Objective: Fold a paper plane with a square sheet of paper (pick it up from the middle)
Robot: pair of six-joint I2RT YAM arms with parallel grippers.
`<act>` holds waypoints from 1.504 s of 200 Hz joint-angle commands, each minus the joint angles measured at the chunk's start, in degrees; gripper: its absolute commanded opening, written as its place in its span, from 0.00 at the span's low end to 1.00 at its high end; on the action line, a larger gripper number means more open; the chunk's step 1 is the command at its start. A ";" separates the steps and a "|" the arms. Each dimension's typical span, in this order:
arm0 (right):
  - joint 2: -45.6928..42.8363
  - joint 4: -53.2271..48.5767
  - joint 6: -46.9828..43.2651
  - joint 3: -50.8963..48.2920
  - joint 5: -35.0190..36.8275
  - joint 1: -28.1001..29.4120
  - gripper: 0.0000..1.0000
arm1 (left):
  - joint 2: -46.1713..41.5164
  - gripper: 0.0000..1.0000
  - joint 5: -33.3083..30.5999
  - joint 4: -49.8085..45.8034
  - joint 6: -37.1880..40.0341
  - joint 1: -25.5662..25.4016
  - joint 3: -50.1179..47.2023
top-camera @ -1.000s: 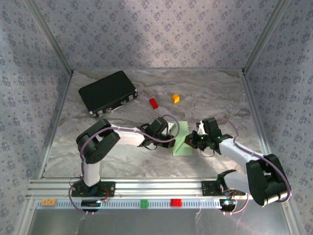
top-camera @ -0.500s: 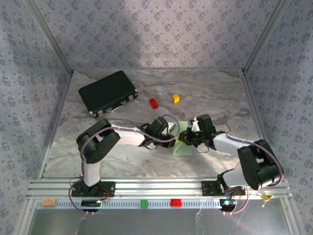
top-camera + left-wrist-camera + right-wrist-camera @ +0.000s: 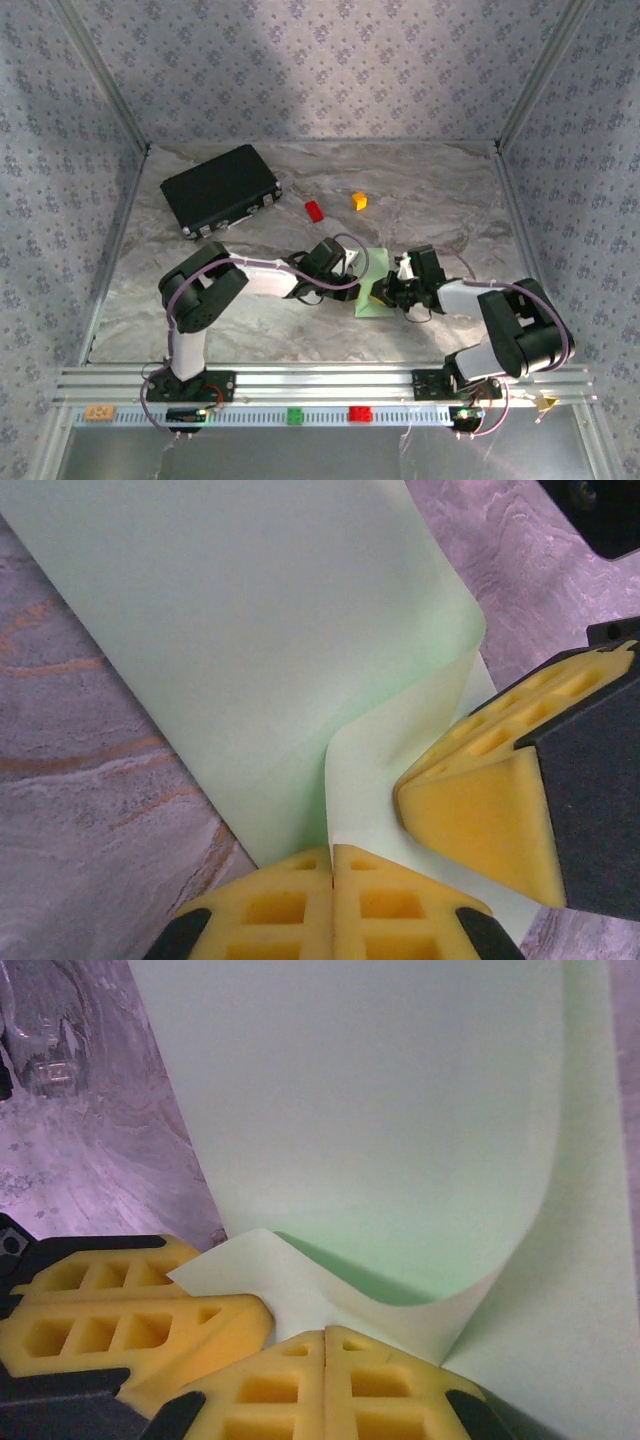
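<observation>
The square sheet of paper [image 3: 368, 303] lies mid-table, pale green and folded to a narrow strip. In the left wrist view the paper [image 3: 250, 630] has one flap curled upward. My left gripper [image 3: 355, 268] is at its left edge, and there the left gripper [image 3: 332, 852] is shut, with the flap's edge rising straight out of its seam. My right gripper [image 3: 385, 293] is over the strip's right side. In its own view the right gripper [image 3: 325, 1332] is shut, tips against the curled paper [image 3: 380, 1110]. The left fingers [image 3: 110, 1320] sit close beside it. The paper plane is still being folded.
A black case [image 3: 220, 190] lies at the back left. A red block [image 3: 314, 210] and an orange block [image 3: 359, 200] sit behind the paper. A green block [image 3: 295, 415] and a red block [image 3: 360, 413] rest on the front rail. Patterned walls close in three sides.
My right gripper has slid left from the paper's right edge onto the sheet, and its arm has folded in closer. The left arm has stayed put.
</observation>
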 commanded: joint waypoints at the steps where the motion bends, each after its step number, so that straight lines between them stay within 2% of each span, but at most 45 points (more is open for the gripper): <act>1: 0.00 -0.42 -0.30 -0.48 -0.28 -0.84 0.02 | 1.80 0.02 0.53 -1.73 -0.15 -0.04 0.79; 36: -2.80 -2.81 -0.73 3.65 -1.44 -2.51 0.02 | 1.74 0.02 0.40 -2.52 0.10 -0.08 0.90; 65: -0.30 -4.53 -2.80 5.81 -1.17 -3.69 0.02 | 1.56 0.02 0.25 -2.74 -0.14 -0.02 0.78; 128: 5.36 1.87 -1.93 -0.79 0.39 -5.73 0.01 | 1.47 0.02 0.28 -2.75 -0.22 0.01 0.81; 176: 2.10 0.79 -1.43 1.74 -3.94 -7.98 0.02 | 1.47 0.02 0.05 -3.25 -0.02 0.05 0.77; 214: 1.56 -3.94 -4.34 4.07 -2.33 -9.54 0.02 | 1.55 0.02 0.08 -3.23 0.00 0.05 0.81; 252: 6.20 -2.03 -3.95 1.69 -0.06 -11.30 0.01 | 1.58 0.02 0.05 -3.06 -0.04 0.04 0.67; 270: 7.36 1.23 -2.03 0.42 -1.25 -12.48 0.01 | 1.55 0.02 0.07 -2.97 -0.06 0.05 0.60; 301: 4.44 2.12 -0.41 0.82 -3.84 -14.03 0.01 | 1.46 0.02 -0.02 -2.96 -0.05 0.14 0.28</act>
